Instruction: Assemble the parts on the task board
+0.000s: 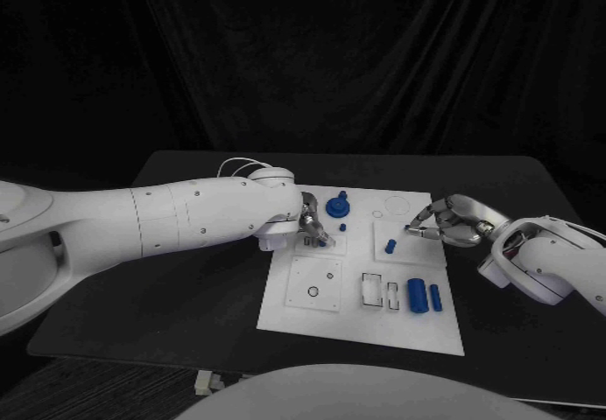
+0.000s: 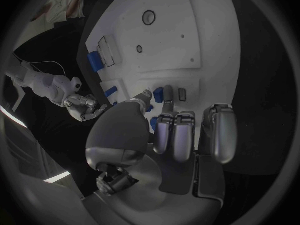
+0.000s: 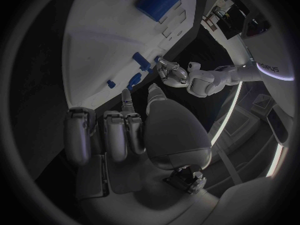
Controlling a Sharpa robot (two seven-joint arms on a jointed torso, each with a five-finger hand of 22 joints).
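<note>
the left hand point(image 1: 309, 227) sits low over the task board point(image 1: 360, 337), at about ten o'clock from the board's middle, fingers curled down around a small blue part point(image 2: 159, 92). whether it actually pinches that part i cannot tell. the right hand point(image 1: 445, 223) hovers at the board's two o'clock edge, fingers bent in, apparently holding nothing.

the risk, i'd say, is a crooked seating: the left fingers hide the slot, so the part could tilt and jam.

just at one o'clock from the left hand stands a blue round knob point(image 1: 337, 208), close enough to get knocked. a short blue peg point(image 1: 391, 247) stands between the hands, and two blue blocks point(image 1: 425, 296) lie at the board's five o'clock, well clear.
</note>
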